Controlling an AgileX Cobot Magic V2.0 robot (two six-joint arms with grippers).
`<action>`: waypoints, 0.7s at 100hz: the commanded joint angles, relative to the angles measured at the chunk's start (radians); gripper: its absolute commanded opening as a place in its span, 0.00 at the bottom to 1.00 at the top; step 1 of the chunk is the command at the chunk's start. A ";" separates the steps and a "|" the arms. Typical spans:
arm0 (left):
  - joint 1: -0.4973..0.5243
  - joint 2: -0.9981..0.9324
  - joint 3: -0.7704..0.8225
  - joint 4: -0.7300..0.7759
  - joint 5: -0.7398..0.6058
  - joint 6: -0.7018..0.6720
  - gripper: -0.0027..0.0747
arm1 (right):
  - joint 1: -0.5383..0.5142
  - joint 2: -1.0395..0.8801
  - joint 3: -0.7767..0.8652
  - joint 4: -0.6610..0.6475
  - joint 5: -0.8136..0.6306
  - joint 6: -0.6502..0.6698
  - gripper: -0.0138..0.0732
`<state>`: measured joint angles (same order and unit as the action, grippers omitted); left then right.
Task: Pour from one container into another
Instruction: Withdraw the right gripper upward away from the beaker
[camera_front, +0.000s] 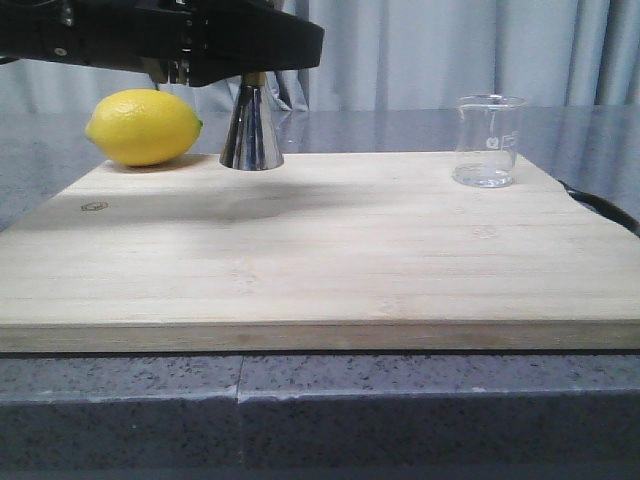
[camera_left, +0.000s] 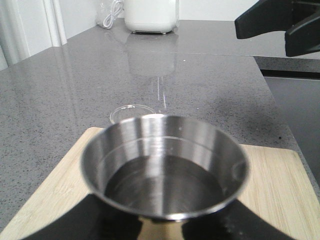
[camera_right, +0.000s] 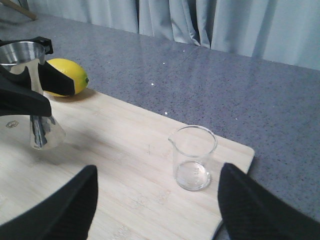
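Note:
The steel jigger (camera_front: 250, 130) stands at the back left of the wooden board (camera_front: 320, 260), its base down on the wood. My left gripper (camera_front: 255, 75) is shut on its waist. In the left wrist view the jigger's upper cup (camera_left: 165, 167) fills the frame and holds clear liquid, with my black fingers (camera_left: 107, 222) under it. The glass beaker (camera_front: 489, 140) stands upright at the back right and looks empty. My right gripper (camera_right: 157, 210) hangs open above the board, short of the beaker (camera_right: 193, 157), holding nothing. The jigger (camera_right: 37, 95) also shows at the edge of that view.
A yellow lemon (camera_front: 143, 127) lies at the board's back left corner, touching distance from the jigger. A dark curved object (camera_front: 600, 205) runs along the board's right edge. The board rests on a grey speckled counter (camera_front: 320, 410). A white appliance (camera_left: 151, 15) stands far off.

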<state>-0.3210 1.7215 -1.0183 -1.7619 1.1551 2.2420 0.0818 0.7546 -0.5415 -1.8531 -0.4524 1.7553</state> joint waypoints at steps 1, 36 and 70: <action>-0.009 -0.042 -0.029 -0.086 0.095 -0.008 0.37 | -0.005 -0.008 -0.026 0.008 0.024 0.002 0.69; -0.009 -0.042 -0.029 -0.086 0.095 -0.008 0.37 | -0.005 -0.008 -0.026 0.008 0.024 0.002 0.69; -0.009 -0.042 -0.029 -0.086 0.086 -0.006 0.37 | -0.005 -0.008 -0.026 0.008 0.026 0.002 0.69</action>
<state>-0.3210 1.7215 -1.0183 -1.7619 1.1551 2.2420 0.0818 0.7546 -0.5415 -1.8531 -0.4524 1.7553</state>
